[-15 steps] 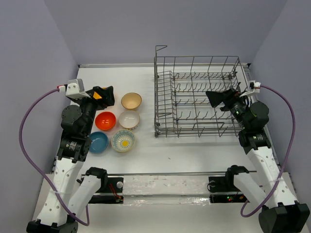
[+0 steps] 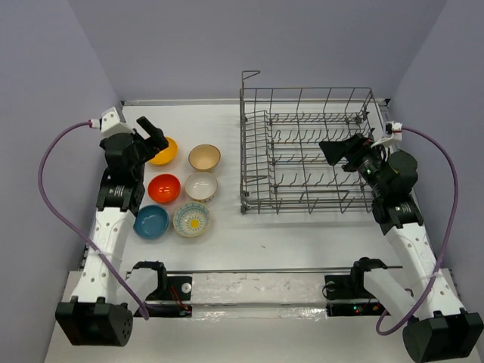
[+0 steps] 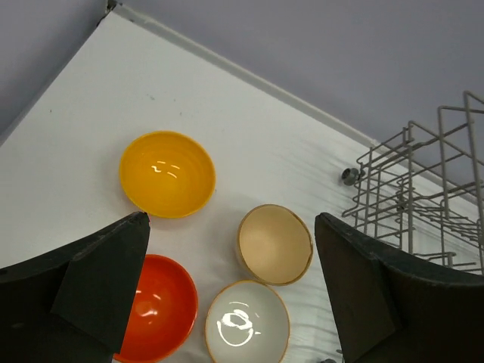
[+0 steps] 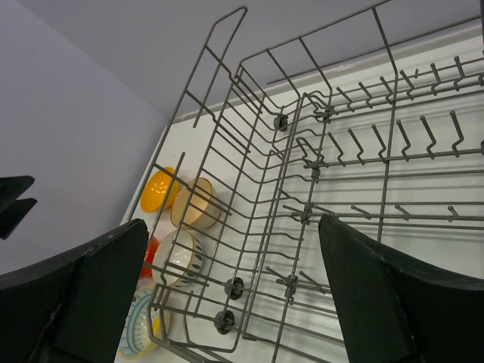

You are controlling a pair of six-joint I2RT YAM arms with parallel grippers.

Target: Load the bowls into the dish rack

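Note:
Several small bowls sit on the white table left of the dish rack (image 2: 243, 151): yellow (image 2: 162, 151), tan (image 2: 204, 157), orange-red (image 2: 163, 188), white (image 2: 200, 186), blue (image 2: 151, 221) and flower-patterned (image 2: 191, 219). My left gripper (image 2: 151, 134) is open and empty, raised above the yellow bowl's far-left side. The left wrist view shows the yellow (image 3: 167, 173), tan (image 3: 275, 243), white (image 3: 246, 322) and orange-red (image 3: 155, 306) bowls below the open left gripper (image 3: 229, 227). My right gripper (image 2: 344, 151) is open and empty over the rack's right half, which holds no bowls.
The rack (image 4: 281, 121) fills the right wrist view, with rows of upright tines and tall wire sides; my right gripper (image 4: 231, 227) looks through it at the bowls. The rack's left corner (image 3: 349, 176) shows in the left wrist view. Purple walls enclose the table.
My left arm has drawn back to the far left and its gripper has come off the yellow bowl, which now shows. The right arm has hardly moved.

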